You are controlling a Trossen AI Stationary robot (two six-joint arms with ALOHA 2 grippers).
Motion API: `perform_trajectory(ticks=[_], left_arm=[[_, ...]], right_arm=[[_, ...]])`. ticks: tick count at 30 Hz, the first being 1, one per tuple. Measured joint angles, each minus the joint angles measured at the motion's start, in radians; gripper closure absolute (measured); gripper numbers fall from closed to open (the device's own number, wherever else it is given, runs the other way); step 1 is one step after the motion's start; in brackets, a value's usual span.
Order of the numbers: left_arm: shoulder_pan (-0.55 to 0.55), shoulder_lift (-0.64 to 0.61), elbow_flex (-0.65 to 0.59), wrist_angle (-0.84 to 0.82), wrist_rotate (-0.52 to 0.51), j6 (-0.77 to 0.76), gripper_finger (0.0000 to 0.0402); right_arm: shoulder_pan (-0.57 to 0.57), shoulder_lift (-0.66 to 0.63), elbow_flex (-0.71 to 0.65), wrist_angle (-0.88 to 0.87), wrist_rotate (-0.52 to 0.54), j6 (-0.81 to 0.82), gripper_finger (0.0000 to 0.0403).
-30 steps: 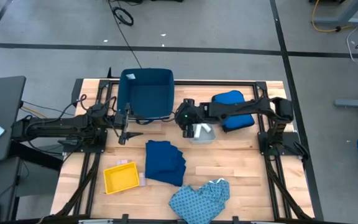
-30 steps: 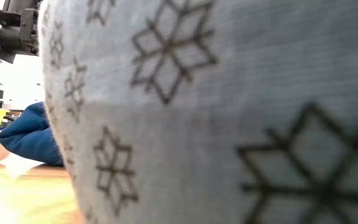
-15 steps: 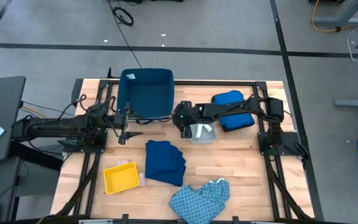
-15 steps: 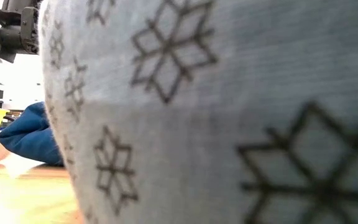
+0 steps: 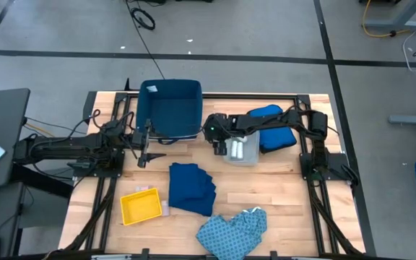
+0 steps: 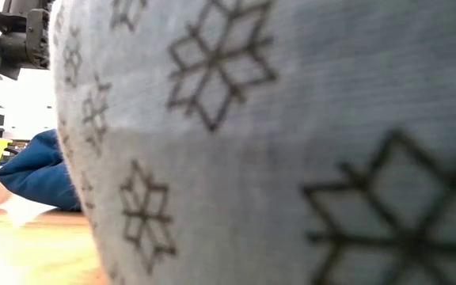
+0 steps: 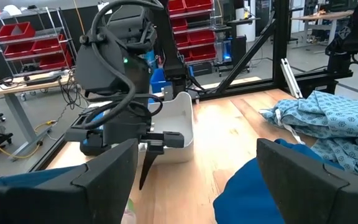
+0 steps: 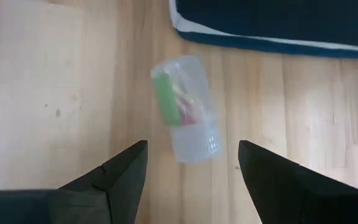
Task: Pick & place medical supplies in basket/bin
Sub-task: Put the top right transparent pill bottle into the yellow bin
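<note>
Bright, even overhead light falls on the worktop (image 5: 280,180), leaving only faint shadows. Low down, patterned cloth (image 6: 275,142) pressed against the lens is one big blur. The small clear container (image 8: 187,109) under the right wrist looks soft and smeared.

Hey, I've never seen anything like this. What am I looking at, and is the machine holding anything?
A robot: two dark arms at a wooden table, each ending in a two-finger claw. One picture looks straight down, one sits at table height but a patterned garment blocks it, two ride on the wrists. On the table: a navy bin, grey tray, yellow tray, navy garment, that patterned garment, bright blue bundle. The right claw hangs open over a clear vial near the bin; the left claw waits open. Nothing is held.
</note>
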Motion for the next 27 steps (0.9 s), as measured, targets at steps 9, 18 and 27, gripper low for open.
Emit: perform_trajectory(ticks=[9,18,27], left_arm=[[0.0,0.0,0.0,-0.006,0.0,0.0,0.0073],[0.0,0.0,0.0,-0.005,0.004,0.0,0.0073],[0.0,0.0,-0.001,0.002,0.007,0.009,0.0073]], right_arm=[[0.084,0.0,0.085,-0.037,0.026,-0.014,0.0142],[0.105,-0.003,0.227,-0.096,0.029,0.003,0.0164],[0.085,0.046,0.231,-0.189,0.005,0.063,0.0185]])
